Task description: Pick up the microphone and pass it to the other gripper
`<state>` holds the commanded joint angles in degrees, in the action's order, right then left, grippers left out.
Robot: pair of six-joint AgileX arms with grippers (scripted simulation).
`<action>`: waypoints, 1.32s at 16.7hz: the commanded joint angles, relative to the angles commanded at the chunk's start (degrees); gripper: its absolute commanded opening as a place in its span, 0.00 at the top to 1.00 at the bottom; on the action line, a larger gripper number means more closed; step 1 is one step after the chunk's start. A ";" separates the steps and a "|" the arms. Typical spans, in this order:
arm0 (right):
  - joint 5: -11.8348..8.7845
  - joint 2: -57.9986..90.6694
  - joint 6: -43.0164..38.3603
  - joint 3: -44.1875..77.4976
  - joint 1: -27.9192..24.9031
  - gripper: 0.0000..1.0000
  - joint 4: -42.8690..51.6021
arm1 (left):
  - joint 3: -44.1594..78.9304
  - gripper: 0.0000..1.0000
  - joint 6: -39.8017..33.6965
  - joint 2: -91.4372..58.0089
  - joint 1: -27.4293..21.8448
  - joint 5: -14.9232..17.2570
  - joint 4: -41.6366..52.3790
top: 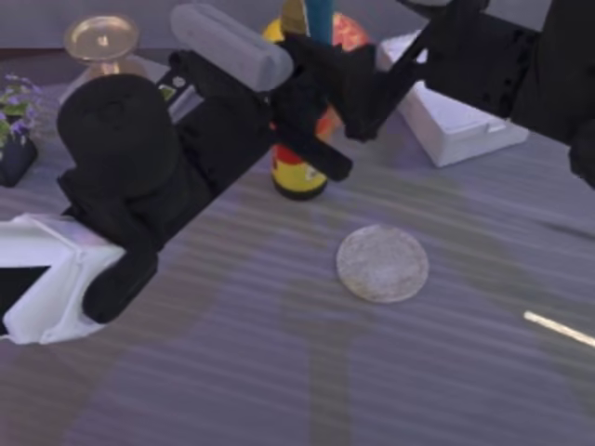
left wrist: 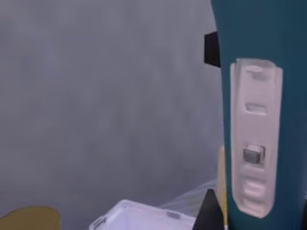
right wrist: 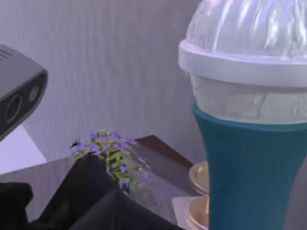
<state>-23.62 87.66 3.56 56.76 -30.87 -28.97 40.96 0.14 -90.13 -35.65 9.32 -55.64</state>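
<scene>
Matte black left arm (top: 139, 177), white base block, grey wrist camera housing (top: 231, 45), black right arm (top: 483, 56)

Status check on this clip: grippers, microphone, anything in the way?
Left gripper and right gripper meet at rear centre. Microphone upright between them. Sauce bottle directly below.

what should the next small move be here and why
Probably the right gripper should close on the microphone. Both grippers meet around its teal handle above the sauce bottle, the left gripper seems to hold it, and both wrist views show it very close.
</scene>
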 joint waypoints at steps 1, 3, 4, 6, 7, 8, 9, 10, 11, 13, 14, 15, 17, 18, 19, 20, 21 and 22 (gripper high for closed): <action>0.95 2.28 -0.03 1.87 -0.92 0.00 -0.35 | 0.00 1.00 0.00 0.00 0.00 0.00 0.00; 2.28 5.05 -0.09 4.48 -2.21 0.00 -0.82 | 0.00 1.00 0.00 0.00 0.00 0.00 0.00; 2.53 5.52 -0.10 4.94 -2.46 0.00 -0.91 | 0.00 1.00 0.00 0.00 0.00 0.00 0.00; 2.54 5.54 -0.10 4.96 -2.48 0.00 -0.92 | 0.00 1.00 0.00 0.00 0.00 0.00 0.00; 2.54 5.54 -0.10 4.96 -2.48 0.00 -0.92 | 0.00 1.00 0.00 0.00 0.00 0.00 0.00; 2.54 5.54 -0.10 4.96 -2.48 0.08 -0.92 | 0.00 1.00 0.00 0.00 0.00 0.00 0.00; 2.54 5.54 -0.10 4.96 -2.48 0.15 -0.92 | 0.00 1.00 0.00 0.00 0.00 0.00 0.00; 2.54 5.54 -0.10 4.96 -2.48 0.23 -0.92 | 0.00 1.00 0.00 0.00 0.00 0.00 0.00; 2.54 5.54 -0.10 4.96 -2.48 0.30 -0.92 | 0.00 1.00 0.00 0.00 0.00 0.00 0.00; 2.54 5.54 -0.10 4.96 -2.48 0.45 -0.92 | 0.00 1.00 0.00 0.00 0.00 0.00 0.00; 2.54 5.54 -0.10 4.96 -2.48 0.53 -0.92 | 0.00 1.00 0.00 0.00 0.00 0.00 0.00; 2.54 5.54 -0.10 4.96 -2.48 0.60 -0.92 | 0.00 1.00 0.00 0.00 0.00 0.00 0.00; 2.54 5.54 -0.10 4.96 -2.48 0.75 -0.92 | 0.00 1.00 0.00 0.00 0.00 0.00 0.00; 2.54 5.54 -0.10 4.96 -2.48 0.83 -0.92 | 0.00 1.00 0.00 0.00 0.00 0.00 0.00; 2.54 5.54 -0.10 4.96 -2.48 0.90 -0.92 | 0.00 1.00 0.00 0.00 0.00 0.00 0.00; 2.54 5.54 -0.10 4.96 -2.48 0.98 -0.92 | 0.00 1.00 0.00 0.00 0.00 0.00 0.00; 2.54 5.54 -0.10 4.96 -2.48 1.00 -0.92 | 0.00 1.00 0.00 0.00 0.00 0.00 0.00; 2.54 5.54 -0.10 4.96 -2.48 1.00 -0.92 | 0.00 1.00 0.00 0.00 0.00 0.00 0.00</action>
<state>-21.08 93.21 3.46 61.72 -33.34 -29.89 40.96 0.14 -90.13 -35.65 9.32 -55.64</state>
